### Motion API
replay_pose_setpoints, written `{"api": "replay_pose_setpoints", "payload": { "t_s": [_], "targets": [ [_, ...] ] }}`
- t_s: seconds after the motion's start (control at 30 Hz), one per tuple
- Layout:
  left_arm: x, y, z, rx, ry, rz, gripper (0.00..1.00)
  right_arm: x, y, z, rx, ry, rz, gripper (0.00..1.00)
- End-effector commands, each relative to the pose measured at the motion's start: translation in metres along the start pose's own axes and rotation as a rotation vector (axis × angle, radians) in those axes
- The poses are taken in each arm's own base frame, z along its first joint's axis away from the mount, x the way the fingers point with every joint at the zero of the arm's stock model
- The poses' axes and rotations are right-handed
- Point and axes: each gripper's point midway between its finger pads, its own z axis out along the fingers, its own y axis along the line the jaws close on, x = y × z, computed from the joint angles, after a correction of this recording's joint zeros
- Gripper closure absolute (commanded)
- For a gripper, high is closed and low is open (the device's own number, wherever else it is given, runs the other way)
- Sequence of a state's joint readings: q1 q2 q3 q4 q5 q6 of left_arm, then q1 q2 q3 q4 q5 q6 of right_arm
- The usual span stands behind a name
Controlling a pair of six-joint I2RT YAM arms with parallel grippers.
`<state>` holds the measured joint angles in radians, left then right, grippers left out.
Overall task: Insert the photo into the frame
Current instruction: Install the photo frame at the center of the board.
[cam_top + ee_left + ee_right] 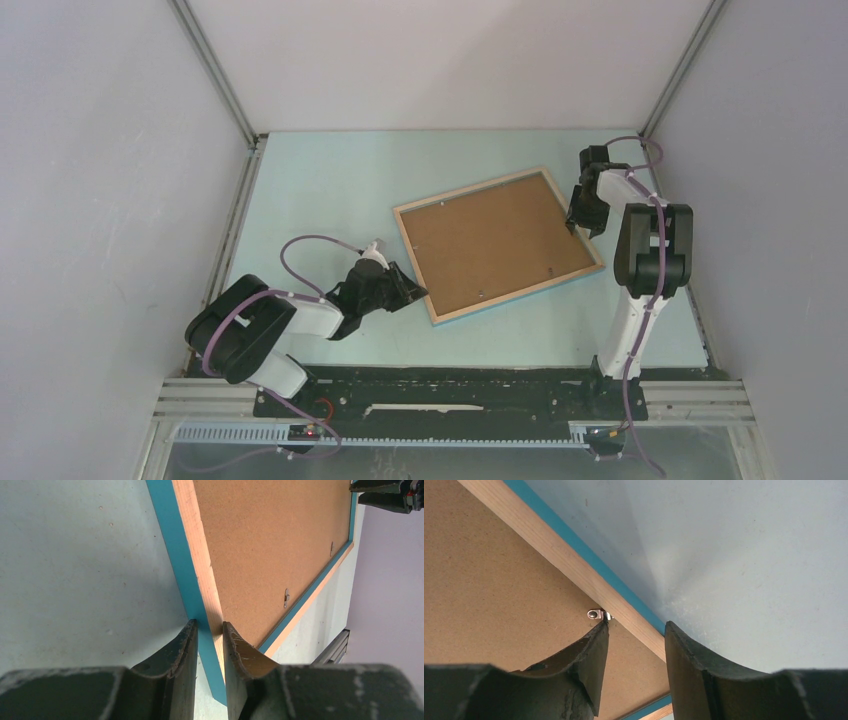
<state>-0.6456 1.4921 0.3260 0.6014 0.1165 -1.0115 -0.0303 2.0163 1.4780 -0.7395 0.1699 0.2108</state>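
The frame (470, 190) lies face down in the middle of the table, wood back up, with a brown backing board (490, 245) inside it. The photo is hidden. My left gripper (408, 290) is shut on the frame's near left corner; in the left wrist view its fingertips (210, 627) pinch the blue and wood rail (197, 545). My right gripper (585, 222) is at the frame's right side. In the right wrist view it (636, 627) stands open astride the wood rail (559, 555), one fingertip against a small metal tab (598, 614).
White walls enclose the table on the left, back and right. A second metal tab (286, 597) sits on the backing board (270, 545) near the lower rail. The right gripper (385, 492) shows at the far corner in the left wrist view. A metal rail (450, 405) runs along the near edge.
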Motion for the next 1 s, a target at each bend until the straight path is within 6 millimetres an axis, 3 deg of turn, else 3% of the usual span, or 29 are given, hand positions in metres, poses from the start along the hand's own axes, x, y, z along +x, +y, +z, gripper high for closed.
{"api": "replay_pose_setpoints", "payload": {
  "t_s": [0.0,0.37,0.53,0.7,0.8,0.87,0.97],
  "targets": [
    [-0.007,-0.017,0.003,0.053,-0.015,0.035,0.72,0.002,0.017,0.010,-0.042,0.016,-0.006,0.48],
    [-0.007,-0.018,0.003,0.056,-0.015,0.037,0.71,-0.006,0.023,0.013,-0.069,-0.006,-0.010,0.84],
    [-0.004,-0.019,0.004,0.066,-0.002,0.041,0.69,-0.015,0.044,0.006,-0.162,-0.028,-0.014,0.96],
    [0.010,-0.036,0.004,0.126,0.046,0.093,0.48,-0.025,0.089,-0.008,-0.249,-0.058,-0.122,0.96],
    [0.020,-0.048,0.002,0.165,0.091,0.116,0.37,-0.028,0.114,-0.014,-0.265,-0.067,-0.179,0.90],
    [0.025,-0.054,-0.004,0.189,0.101,0.127,0.30,-0.030,0.125,-0.026,-0.276,-0.081,-0.182,0.78],
    [0.022,-0.061,-0.019,0.207,0.075,0.146,0.17,-0.030,0.133,-0.064,-0.316,-0.149,-0.166,0.56]
  ]
}}
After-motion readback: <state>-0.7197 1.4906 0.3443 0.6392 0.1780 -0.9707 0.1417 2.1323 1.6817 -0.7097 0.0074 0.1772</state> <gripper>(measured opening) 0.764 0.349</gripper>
